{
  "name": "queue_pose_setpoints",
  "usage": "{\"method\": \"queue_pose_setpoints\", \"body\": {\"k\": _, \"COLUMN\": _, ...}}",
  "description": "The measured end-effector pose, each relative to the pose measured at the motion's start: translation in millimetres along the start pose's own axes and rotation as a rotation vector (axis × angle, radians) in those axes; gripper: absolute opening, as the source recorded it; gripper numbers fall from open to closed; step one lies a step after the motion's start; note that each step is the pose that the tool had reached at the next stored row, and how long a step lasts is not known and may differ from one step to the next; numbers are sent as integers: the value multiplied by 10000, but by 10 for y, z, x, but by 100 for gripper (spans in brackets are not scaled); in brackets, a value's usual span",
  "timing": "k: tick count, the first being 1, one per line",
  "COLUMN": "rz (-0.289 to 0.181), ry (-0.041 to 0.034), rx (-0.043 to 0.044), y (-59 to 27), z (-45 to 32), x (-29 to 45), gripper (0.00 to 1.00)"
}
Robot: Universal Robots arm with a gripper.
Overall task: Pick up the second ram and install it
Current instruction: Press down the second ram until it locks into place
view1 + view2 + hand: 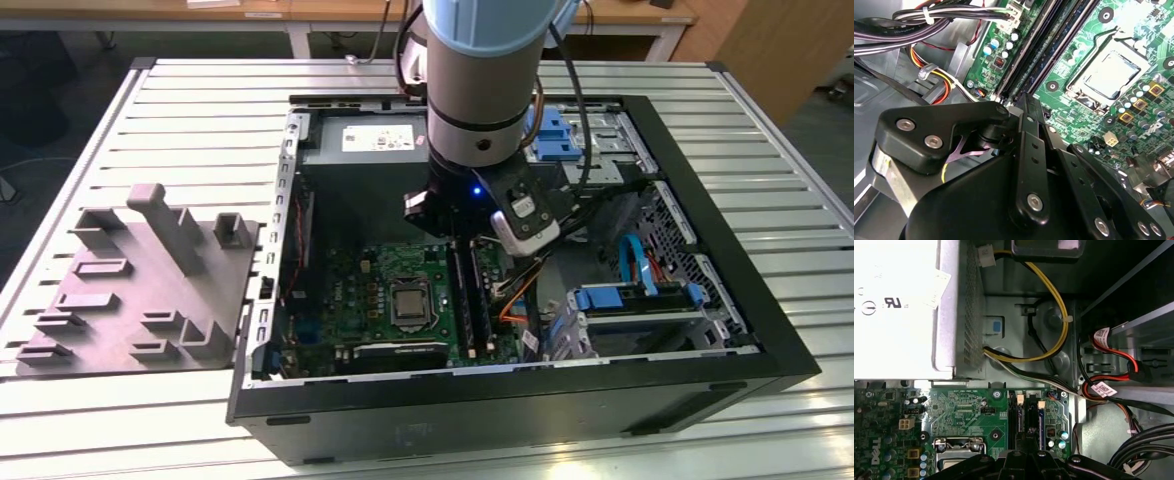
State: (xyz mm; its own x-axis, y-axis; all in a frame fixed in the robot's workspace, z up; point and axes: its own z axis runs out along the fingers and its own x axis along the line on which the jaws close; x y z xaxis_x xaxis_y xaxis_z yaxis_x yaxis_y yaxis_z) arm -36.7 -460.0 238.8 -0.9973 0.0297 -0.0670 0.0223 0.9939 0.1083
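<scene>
We've got the gripper down over the motherboard at mid-frame in the exterior view, the second ram sitting in the slots; fingers are shut. Tight in there: power-supply box above, cables and drive cage right.

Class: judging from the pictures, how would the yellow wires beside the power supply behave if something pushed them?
The yellow wires would probably flex rather than resist, as they already hang in a loose curve. They would likely move fairly freely, since a white tie seems only to bundle them. Being thin, they look light.
</scene>
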Motion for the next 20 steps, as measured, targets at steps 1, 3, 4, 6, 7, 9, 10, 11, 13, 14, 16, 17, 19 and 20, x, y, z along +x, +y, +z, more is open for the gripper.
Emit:
{"method": "queue_pose_setpoints", "body": {"k": 1, "rz": 22, "ry": -1, "rx": 3, "y": 0, "z": 0, "x": 0, "gripper": 10}}
{"method": "queue_pose_setpoints", "body": {"k": 3, "rz": 23, "ry": -3, "rx": 3, "y": 0, "z": 0, "x": 0, "gripper": 10}}
{"method": "queue_pose_setpoints", "body": {"k": 4, "rz": 25, "ry": -4, "rx": -1, "y": 2, "z": 2, "x": 0, "gripper": 10}}
{"method": "queue_pose_setpoints", "body": {"k": 6, "rz": 26, "ry": -5, "rx": 0, "y": 22, "z": 6, "x": 1, "gripper": 10}}
{"method": "queue_pose_setpoints", "body": {"k": 7, "rz": 24, "ry": -3, "rx": 1, "y": 29, "z": 7, "x": 1, "gripper": 10}}
{"method": "queue_pose_setpoints", "body": {"k": 9, "rz": 23, "ry": -4, "rx": -2, "y": 38, "z": 20, "x": 2, "gripper": 10}}
{"method": "queue_pose_setpoints", "body": {"k": 10, "rz": 23, "ry": -4, "rx": -2, "y": 40, "z": 32, "x": 3, "gripper": 10}}
{"method": "queue_pose_setpoints", "body": {"k": 11, "rz": 23, "ry": -4, "rx": -1, "y": 42, "z": 44, "x": 4, "gripper": 10}}
{"method": "queue_pose_setpoints", "body": {"k": 13, "rz": 24, "ry": -3, "rx": 2, "y": 41, "z": 52, "x": 5, "gripper": 10}}
{"method": "queue_pose_setpoints", "body": {"k": 14, "rz": 23, "ry": -3, "rx": 2, "y": 41, "z": 52, "x": 5, "gripper": 10}}
{"method": "queue_pose_setpoints", "body": {"k": 16, "rz": 24, "ry": -4, "rx": -2, "y": 41, "z": 63, "x": 5, "gripper": 10}}
{"method": "queue_pose_setpoints", "body": {"k": 17, "rz": 24, "ry": -4, "rx": -2, "y": 39, "z": 73, "x": 6, "gripper": 10}}
{"method": "queue_pose_setpoints", "body": {"k": 19, "rz": 24, "ry": -3, "rx": 2, "y": 39, "z": 79, "x": 6, "gripper": 10}}
{"method": "queue_pose_setpoints", "body": {"k": 20, "rz": 23, "ry": -2, "rx": 3, "y": 38, "z": 78, "x": 6, "gripper": 10}}
